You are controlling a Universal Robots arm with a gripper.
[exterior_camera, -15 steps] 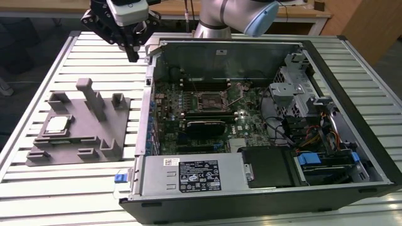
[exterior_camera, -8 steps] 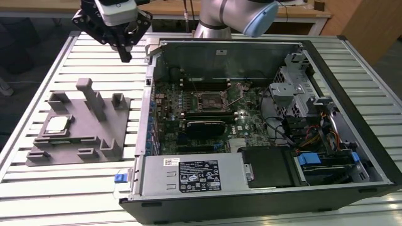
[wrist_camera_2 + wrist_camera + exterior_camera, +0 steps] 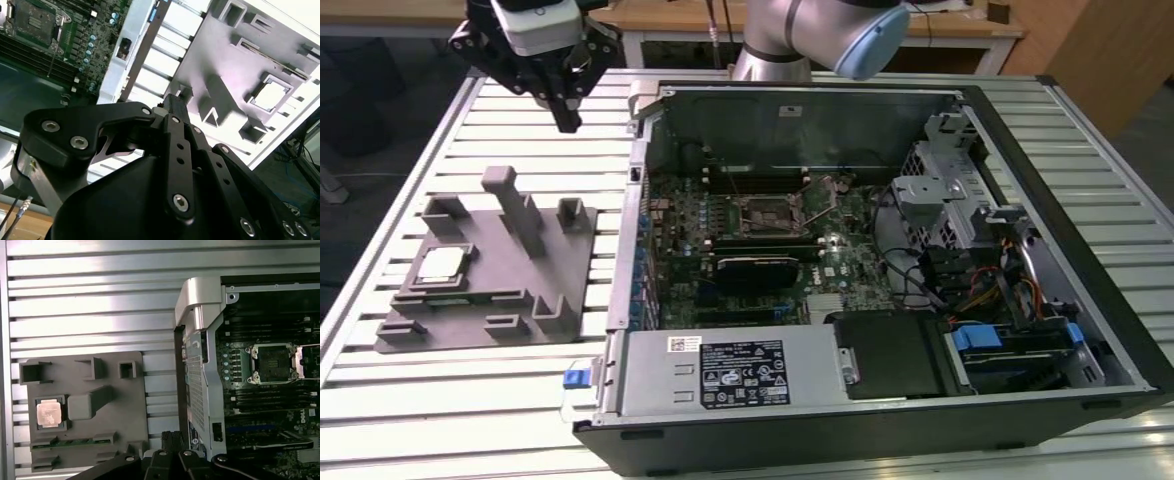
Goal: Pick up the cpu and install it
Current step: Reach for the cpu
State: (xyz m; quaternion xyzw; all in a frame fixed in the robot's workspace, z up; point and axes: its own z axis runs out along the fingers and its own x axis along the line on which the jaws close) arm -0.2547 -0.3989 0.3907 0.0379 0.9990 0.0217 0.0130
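Our claw [image 3: 567, 118] hangs high over the slatted counter [image 3: 454, 400]. Its fingers are drawn together to a narrow point and hold nothing. We judge the step in hand to be the reach for the cpu [image 3: 440, 265], with no contact made yet.

The cpu lies well below the claw and off toward the exterior view's left of it, flat in a square pocket of the grey fixture [image 3: 487, 325]. In the first wrist view the chip [image 3: 49, 414] shows silvery side up and square in its recess. The open computer case [image 3: 638, 110] lies on the claw's other side, with the empty socket [image 3: 767, 212] well apart from the claw.

To do this reach well, we think the claw should travel over the fixture at height and come straight down onto the pocket. The upright posts [image 3: 520, 212] stand between the claw and the chip, so a low sideways sweep risks a knock. We would part the fingers before descending. We would also turn them square to two opposite edges of the chip, so they meet its thin rim evenly and don't tilt it against the pocket walls.
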